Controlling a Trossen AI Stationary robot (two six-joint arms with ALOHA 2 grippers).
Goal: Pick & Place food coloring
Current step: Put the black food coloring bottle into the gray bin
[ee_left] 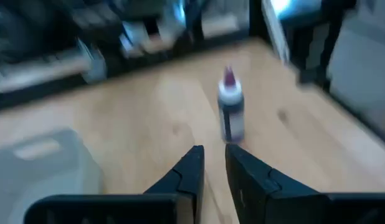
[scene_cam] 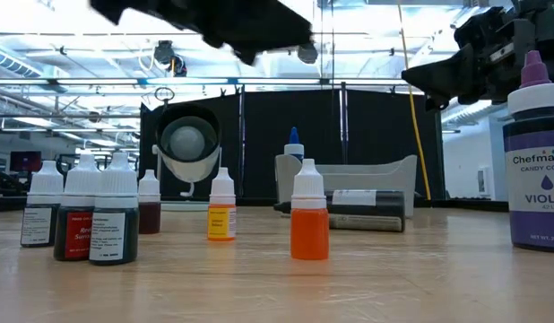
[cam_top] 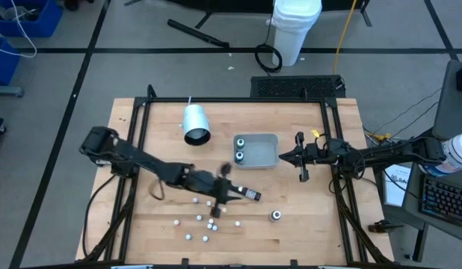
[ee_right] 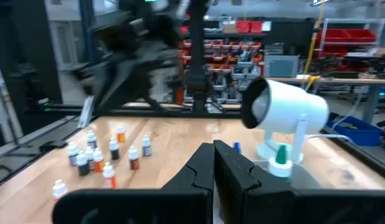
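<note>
The food coloring is a set of small dropper bottles. Several (cam_top: 208, 220) stand upright on the wooden table near its front edge, seen close in the low view (scene_cam: 80, 215). One purple-topped bottle (cam_top: 276, 216) stands apart to the right. Two more (cam_top: 239, 147) stand in the grey tray (cam_top: 267, 158). My left gripper (cam_top: 253, 196) hangs above the table between the group and the purple-topped bottle (ee_left: 231, 112). Its fingers (ee_left: 214, 165) are open by a narrow gap with nothing between them. My right gripper (cam_top: 302, 158) is moving, shut, right of the tray.
A white lamp stands behind the tray, its mouth toward the front. A black frame (cam_top: 238, 99) borders the table. A dark bottle lies on its side between the tray and the bottles near the front edge.
</note>
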